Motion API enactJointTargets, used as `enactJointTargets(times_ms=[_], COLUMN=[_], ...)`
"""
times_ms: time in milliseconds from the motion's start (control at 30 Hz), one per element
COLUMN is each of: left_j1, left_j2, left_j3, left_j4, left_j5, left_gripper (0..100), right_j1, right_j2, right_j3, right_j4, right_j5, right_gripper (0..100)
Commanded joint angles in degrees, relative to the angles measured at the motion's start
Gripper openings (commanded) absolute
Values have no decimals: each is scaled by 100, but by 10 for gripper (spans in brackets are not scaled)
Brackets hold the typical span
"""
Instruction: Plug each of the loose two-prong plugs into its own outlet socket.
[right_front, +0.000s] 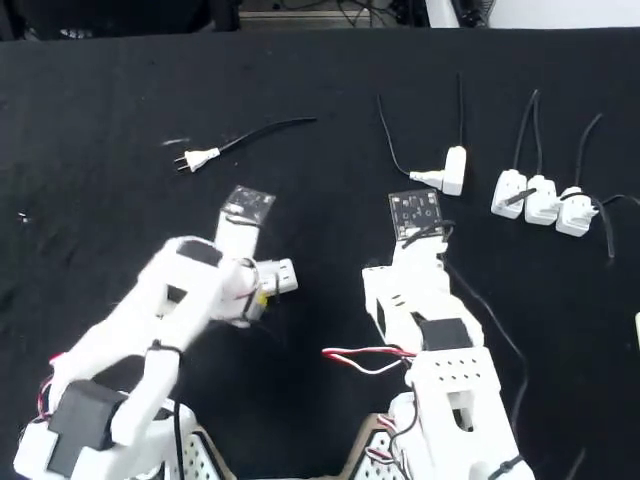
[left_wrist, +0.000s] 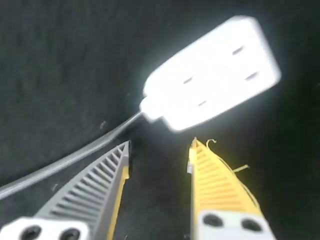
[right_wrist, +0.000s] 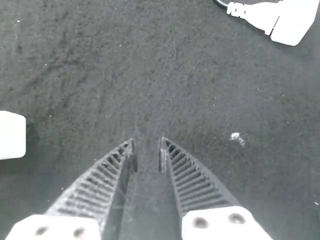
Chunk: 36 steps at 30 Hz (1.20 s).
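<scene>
A loose white two-prong plug (right_front: 198, 158) with a black cord lies at the back left of the black table. A white outlet block (left_wrist: 212, 75) with slots facing up and a grey cord lies just past my left gripper (left_wrist: 159, 150), which is open with nothing between its fingers. In the high view that block (right_front: 284, 275) sits beside the left gripper (right_front: 258, 290). My right gripper (right_wrist: 146, 147) hangs over bare cloth, narrowly open and empty. Beyond it a white plug sits in a socket (right_wrist: 287, 20), which the high view shows near the middle (right_front: 452, 170).
Three white outlet sockets (right_front: 542, 198) with black cords sit in a row at the right. A white block (right_wrist: 10, 135) shows at the edge of the right wrist view. The black cloth (right_front: 330, 200) between the arms is bare except for the white outlet block.
</scene>
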Motion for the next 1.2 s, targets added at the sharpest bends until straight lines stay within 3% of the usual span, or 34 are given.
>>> enactJointTargets(times_ms=[0, 100, 200, 300, 767, 1000, 1167], left_j1=[-998, -1903, -2440, -2440, -2167, -2158, -2167], left_j2=[-88, -35, 237, 949, 5398, 6585, 7446], left_j3=[-1235, -2026, -2738, -3521, -8295, -9965, -10782], left_j4=[1055, 949, 264, -53, 9, 712, 870], left_j5=[-325, -510, -492, -642, -1073, 105, 273], left_gripper=[195, 195, 200, 206, 245, 245, 245], right_j1=[114, 114, 105, 105, 105, 105, 105], right_j2=[-171, -171, -171, -171, -171, -171, -171], right_j3=[-251, -251, -251, -251, -242, -242, -242], right_j4=[-62, -53, -53, -62, -44, -44, -35], right_j5=[-53, -62, -79, -79, -70, -62, -53], right_gripper=[70, 72, 72, 72, 71, 71, 71])
